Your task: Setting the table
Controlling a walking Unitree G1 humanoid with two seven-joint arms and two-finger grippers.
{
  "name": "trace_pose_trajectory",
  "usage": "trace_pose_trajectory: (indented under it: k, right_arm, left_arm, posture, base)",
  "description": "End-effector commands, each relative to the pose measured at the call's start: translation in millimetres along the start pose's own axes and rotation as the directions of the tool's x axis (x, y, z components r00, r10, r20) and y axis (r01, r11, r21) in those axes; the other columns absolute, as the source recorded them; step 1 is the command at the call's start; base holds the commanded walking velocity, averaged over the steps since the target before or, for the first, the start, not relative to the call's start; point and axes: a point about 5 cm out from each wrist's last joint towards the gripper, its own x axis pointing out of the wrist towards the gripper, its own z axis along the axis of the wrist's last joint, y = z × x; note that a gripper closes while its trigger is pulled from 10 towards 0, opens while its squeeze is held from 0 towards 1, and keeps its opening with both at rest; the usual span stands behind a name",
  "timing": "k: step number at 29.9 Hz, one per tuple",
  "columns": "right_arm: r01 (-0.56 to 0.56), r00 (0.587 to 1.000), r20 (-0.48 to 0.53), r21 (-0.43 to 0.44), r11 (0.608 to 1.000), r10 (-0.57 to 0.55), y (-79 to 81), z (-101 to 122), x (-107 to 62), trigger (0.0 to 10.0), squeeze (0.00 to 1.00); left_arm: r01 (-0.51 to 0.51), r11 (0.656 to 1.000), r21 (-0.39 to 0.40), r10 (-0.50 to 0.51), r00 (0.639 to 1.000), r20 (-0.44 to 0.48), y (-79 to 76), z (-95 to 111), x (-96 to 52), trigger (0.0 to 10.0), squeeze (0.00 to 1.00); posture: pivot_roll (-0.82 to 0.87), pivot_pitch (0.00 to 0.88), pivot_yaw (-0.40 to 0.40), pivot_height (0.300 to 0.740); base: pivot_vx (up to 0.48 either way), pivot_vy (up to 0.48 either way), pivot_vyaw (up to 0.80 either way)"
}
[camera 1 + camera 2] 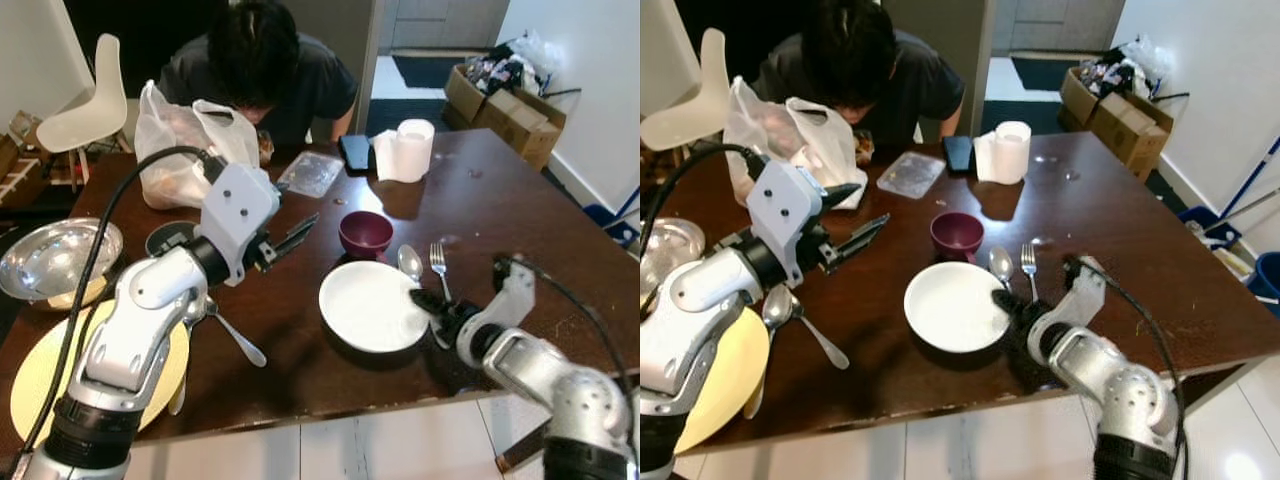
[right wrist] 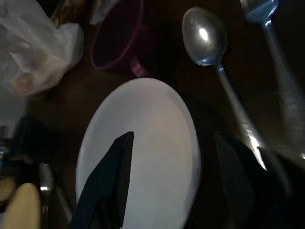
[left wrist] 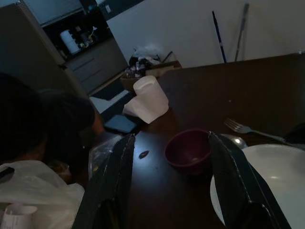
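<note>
— While the dark table [image 1: 520, 215] fills the shot, where's the white plate [image 1: 370, 305]?

— Near the front edge, maroon bowl [image 1: 365, 233] just behind it; spoon [image 1: 410, 263] and fork [image 1: 438, 268] lie beside it on the right, handles toward the robot.

— Grippers?

— Right gripper [image 1: 428, 303] spread open at the plate's right rim; left gripper [image 1: 297, 236] open too, raised, pointing at the bowl; no writing legible.

Dark wooden table [image 1: 520, 215], white chair [image 1: 88, 103], pale tiled floor [image 1: 380, 445], white walls
</note>
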Motion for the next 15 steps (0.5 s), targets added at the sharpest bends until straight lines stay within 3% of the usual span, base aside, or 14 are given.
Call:
trace_pose_trajectory:
  k: [1, 6, 7, 10, 11, 13, 14, 15]
  right_arm:
    - [0.036, 0.999, -0.005, -0.044, 0.998, -0.036, 3.0, -7, -4.6, 10.0, 0.00]
    - [0.050, 0.999, 0.018, -0.070, 0.996, -0.049, 6.0, -9, -8.4, 10.0, 0.00]
    - [0.065, 0.995, 0.078, -0.139, 0.988, -0.055, 10.9, -5, -13.1, 10.0, 0.00]
    - [0.114, 0.944, 0.326, -0.460, 0.881, 0.048, 32.3, 21, -25.2, 10.0, 0.00]
    - [0.114, 0.944, 0.326, -0.460, 0.881, 0.048, 32.3, 21, -25.2, 10.0, 0.00]
    - [0.129, 0.892, 0.418, -0.604, 0.786, 0.174, 49.1, 38, -29.9, 10.0, 0.00]
    - [0.129, 0.892, 0.418, -0.604, 0.786, 0.174, 49.1, 38, -29.9, 10.0, 0.00]
    - [0.134, 0.868, 0.441, -0.648, 0.749, 0.227, 56.0, 45, -31.4, 10.0, 0.00]
  left_arm:
    - [0.009, 1.000, -0.010, -0.010, 1.000, -0.005, -3.6, -3, 0.8, 10.0, 0.00]
    - [0.012, 1.000, -0.014, -0.012, 1.000, -0.003, -4.5, -3, 1.4, 10.0, 0.00]
    - [0.017, 1.000, -0.016, -0.017, 1.000, -0.001, -5.4, -3, 2.1, 10.0, 0.00]
    - [0.018, 1.000, -0.025, -0.018, 1.000, 0.001, -6.7, -3, 4.6, 10.0, 0.00]
    - [0.018, 1.000, -0.025, -0.018, 1.000, 0.001, -6.7, -3, 4.6, 10.0, 0.00]
    - [-0.001, 0.999, -0.047, 0.000, 1.000, -0.010, -7.3, -7, 5.7, 10.0, 0.00]
    - [-0.001, 0.999, -0.047, 0.000, 1.000, -0.010, -7.3, -7, 5.7, 10.0, 0.00]
    - [-0.012, 0.997, -0.073, 0.010, 1.000, -0.022, -8.0, -10, 5.4, 10.0, 0.00]
  posture:
    - [-0.07, 0.000, 0.060, 0.740]
    - [-0.08, 0.000, 0.061, 0.740]
    - [-0.08, 0.000, 0.068, 0.740]
    - [-0.09, 0.000, 0.075, 0.740]
    - [-0.09, 0.000, 0.075, 0.740]
    - [-0.09, 0.000, 0.080, 0.740]
    - [-0.09, 0.000, 0.080, 0.740]
    - [-0.10, 0.000, 0.080, 0.740]
  base:
    - [0.000, 0.000, 0.00]
    - [0.000, 0.000, 0.00]
    - [0.000, 0.000, 0.00]
    - [0.000, 0.000, 0.00]
    - [0.000, 0.000, 0.00]
    - [0.000, 0.000, 0.00]
    - [0.000, 0.000, 0.00]
    - [0.000, 0.000, 0.00]
